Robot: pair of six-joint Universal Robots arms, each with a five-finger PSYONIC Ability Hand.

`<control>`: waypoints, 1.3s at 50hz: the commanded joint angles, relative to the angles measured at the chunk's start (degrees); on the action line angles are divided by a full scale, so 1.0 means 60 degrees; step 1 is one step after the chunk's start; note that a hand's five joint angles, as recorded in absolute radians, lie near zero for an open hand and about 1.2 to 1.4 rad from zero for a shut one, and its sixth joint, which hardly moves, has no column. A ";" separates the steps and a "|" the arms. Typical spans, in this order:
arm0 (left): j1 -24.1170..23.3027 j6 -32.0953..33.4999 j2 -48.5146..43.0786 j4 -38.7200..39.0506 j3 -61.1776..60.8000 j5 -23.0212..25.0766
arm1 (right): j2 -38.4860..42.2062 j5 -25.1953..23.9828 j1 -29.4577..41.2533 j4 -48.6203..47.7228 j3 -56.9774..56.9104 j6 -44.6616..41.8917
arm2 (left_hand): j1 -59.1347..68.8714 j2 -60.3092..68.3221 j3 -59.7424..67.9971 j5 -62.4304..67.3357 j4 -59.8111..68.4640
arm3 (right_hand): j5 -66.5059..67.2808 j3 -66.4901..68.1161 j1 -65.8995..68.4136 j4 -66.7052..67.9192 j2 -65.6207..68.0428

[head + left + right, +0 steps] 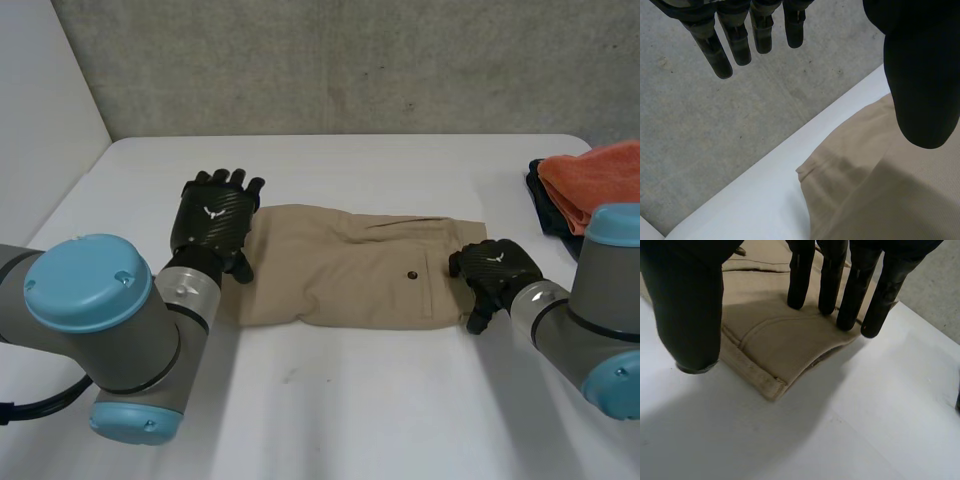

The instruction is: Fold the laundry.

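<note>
Folded beige trousers (350, 265) lie flat in the middle of the white table (330, 410), with a dark button on the upper layer. My left hand (212, 222) is at the cloth's left end, raised off it. In the left wrist view that hand (920, 75) has straight fingers and holds nothing, and a corner of the trousers (880, 190) lies below it. My right hand (492, 270) is at the cloth's right end. In its own wrist view its fingers (800, 275) are straight, their tips over the seamed corner of the trousers (775, 340), the thumb held apart.
An orange towel (590, 185) lies on a dark garment (545, 205) at the table's back right. A grey concrete wall (350, 60) stands behind the table's far edge.
</note>
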 commanded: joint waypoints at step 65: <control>-0.0452 -0.1210 -0.1429 -0.2450 0.4119 0.1052 | -0.1597 -0.1869 0.1296 -0.0031 -0.2127 0.4509 | -0.0123 -0.0244 -0.0319 -0.0413 -0.0249 | -0.3017 -0.3169 -0.2498 -0.3203 -0.3182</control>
